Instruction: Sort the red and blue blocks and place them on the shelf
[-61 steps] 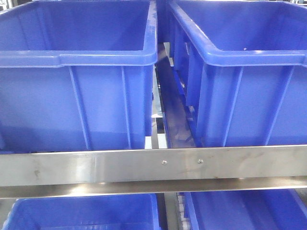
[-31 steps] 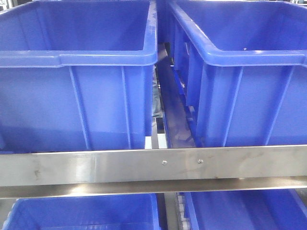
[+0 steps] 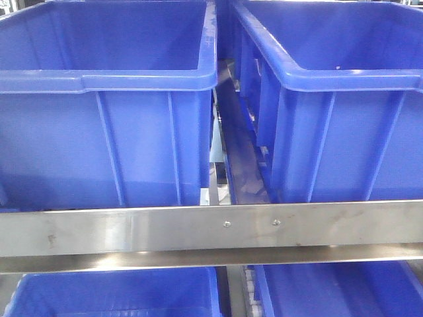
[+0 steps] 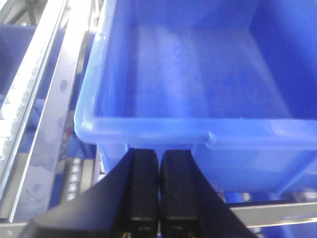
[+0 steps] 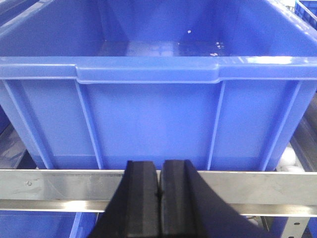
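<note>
The red and blue blocks are out of view in every frame. The shelf (image 3: pixel 132 228) fills the front view as a brushed-metal crossbar with two small screws. My left gripper (image 4: pixel 158 154) is shut with nothing between its black fingers, just below the rim of a big blue bin (image 4: pixel 148 126). My right gripper (image 5: pixel 159 164) is also shut and empty, in front of the shelf crossbar (image 5: pixel 59 183) under another blue bin (image 5: pixel 148 119).
Two large blue bins (image 3: pixel 106 125) (image 3: pixel 344 125) sit side by side on the upper level, with a narrow gap (image 3: pixel 234 158) between them. More blue bins (image 3: pixel 119 294) show below the crossbar. White roller tracks (image 4: pixel 22 99) run along the left.
Something behind the gap between the two upper bins shifted slightly. The bins and shelf have not moved.
</note>
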`<state>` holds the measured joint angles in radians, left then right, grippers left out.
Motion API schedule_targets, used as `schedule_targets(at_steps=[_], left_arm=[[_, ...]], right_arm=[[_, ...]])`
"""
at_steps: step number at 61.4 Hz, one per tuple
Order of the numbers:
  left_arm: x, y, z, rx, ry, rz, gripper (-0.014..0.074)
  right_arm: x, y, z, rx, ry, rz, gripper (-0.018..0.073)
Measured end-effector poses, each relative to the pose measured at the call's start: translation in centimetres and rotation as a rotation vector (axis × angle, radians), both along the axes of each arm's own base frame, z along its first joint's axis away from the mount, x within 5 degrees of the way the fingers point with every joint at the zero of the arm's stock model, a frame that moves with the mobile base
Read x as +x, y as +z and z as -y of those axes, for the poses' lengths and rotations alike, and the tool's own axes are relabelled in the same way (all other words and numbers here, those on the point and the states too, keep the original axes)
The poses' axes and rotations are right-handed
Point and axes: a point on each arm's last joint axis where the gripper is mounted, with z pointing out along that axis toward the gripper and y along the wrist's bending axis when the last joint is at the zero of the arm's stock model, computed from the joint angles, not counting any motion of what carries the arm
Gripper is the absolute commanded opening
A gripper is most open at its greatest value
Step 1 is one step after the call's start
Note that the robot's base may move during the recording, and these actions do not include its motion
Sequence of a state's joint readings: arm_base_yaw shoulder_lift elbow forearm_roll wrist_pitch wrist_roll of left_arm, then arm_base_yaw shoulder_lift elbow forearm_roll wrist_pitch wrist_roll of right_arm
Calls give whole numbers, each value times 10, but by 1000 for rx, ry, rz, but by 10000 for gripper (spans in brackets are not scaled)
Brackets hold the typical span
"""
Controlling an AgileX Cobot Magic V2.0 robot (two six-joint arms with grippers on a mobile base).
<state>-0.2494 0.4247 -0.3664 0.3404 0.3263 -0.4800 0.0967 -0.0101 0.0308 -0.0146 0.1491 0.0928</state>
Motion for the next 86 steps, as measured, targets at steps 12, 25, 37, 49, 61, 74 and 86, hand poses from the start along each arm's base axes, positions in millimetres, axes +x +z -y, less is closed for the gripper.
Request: schedule_targets(at_steps=[12,25,37,49,61,74,86], left_arm=[[-20,-43,-5,-68,24,81,135],[-33,-77,-11,-142,100,150,135],[-38,-78,-14,-161,134,217,135],[-39,-79,-14,-177,139,227,135],[-39,-78,-13,-198,136,235,135],[-39,-78,-13,-199,136,235,135],[-39,-76,-13,-199,132,248,135]], right_arm=[[0,0,0,0,0,0,54],[0,0,0,-2,0,0,54],[0,0,0,-2,-2,0,54],[0,0,0,-2,-1,0,54],[0,0,0,0,-1,0,54],[0,0,0,0,-1,0,54],[0,0,0,0,-1,0,54]])
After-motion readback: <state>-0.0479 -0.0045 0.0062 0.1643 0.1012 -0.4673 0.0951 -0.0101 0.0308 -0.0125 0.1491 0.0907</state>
